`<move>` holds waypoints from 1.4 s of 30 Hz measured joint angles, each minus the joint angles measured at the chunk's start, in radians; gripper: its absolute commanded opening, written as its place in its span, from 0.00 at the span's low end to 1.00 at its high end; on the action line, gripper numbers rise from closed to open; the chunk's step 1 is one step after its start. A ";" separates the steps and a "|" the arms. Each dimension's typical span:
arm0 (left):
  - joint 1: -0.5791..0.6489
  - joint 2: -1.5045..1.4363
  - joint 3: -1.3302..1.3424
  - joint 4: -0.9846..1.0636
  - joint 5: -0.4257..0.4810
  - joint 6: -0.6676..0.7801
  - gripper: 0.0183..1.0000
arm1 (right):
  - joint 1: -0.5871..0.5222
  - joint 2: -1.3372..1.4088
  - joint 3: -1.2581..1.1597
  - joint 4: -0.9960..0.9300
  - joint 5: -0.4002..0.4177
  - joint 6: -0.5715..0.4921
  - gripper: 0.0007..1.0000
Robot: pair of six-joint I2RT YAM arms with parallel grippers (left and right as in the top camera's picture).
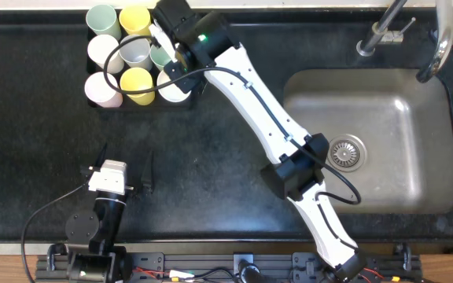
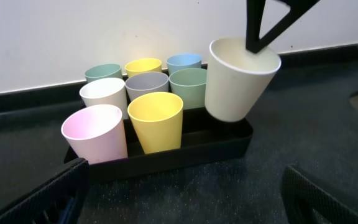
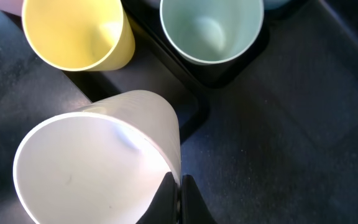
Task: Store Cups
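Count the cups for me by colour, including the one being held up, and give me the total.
Green cups: 2
Yellow cups: 2
White cups: 2, counting the held white cup
Blue cup: 1
Grey cup: 1
Pink cup: 1
Total: 9 cups
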 measured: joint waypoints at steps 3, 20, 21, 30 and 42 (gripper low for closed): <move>0.000 0.000 0.000 0.000 0.000 0.000 1.00 | 0.003 0.008 0.000 0.002 0.000 0.000 0.04; 0.000 0.000 0.000 0.000 0.000 0.000 1.00 | 0.003 0.047 0.000 0.024 0.001 -0.003 0.04; 0.000 0.000 0.000 0.000 0.000 0.000 1.00 | 0.003 0.047 0.000 0.027 0.001 -0.005 0.04; 0.000 0.000 0.000 0.000 0.002 0.000 1.00 | 0.003 0.076 0.000 0.033 0.002 -0.030 0.04; 0.000 0.000 0.000 0.000 0.002 0.000 1.00 | 0.003 0.117 0.000 0.037 0.008 -0.043 0.04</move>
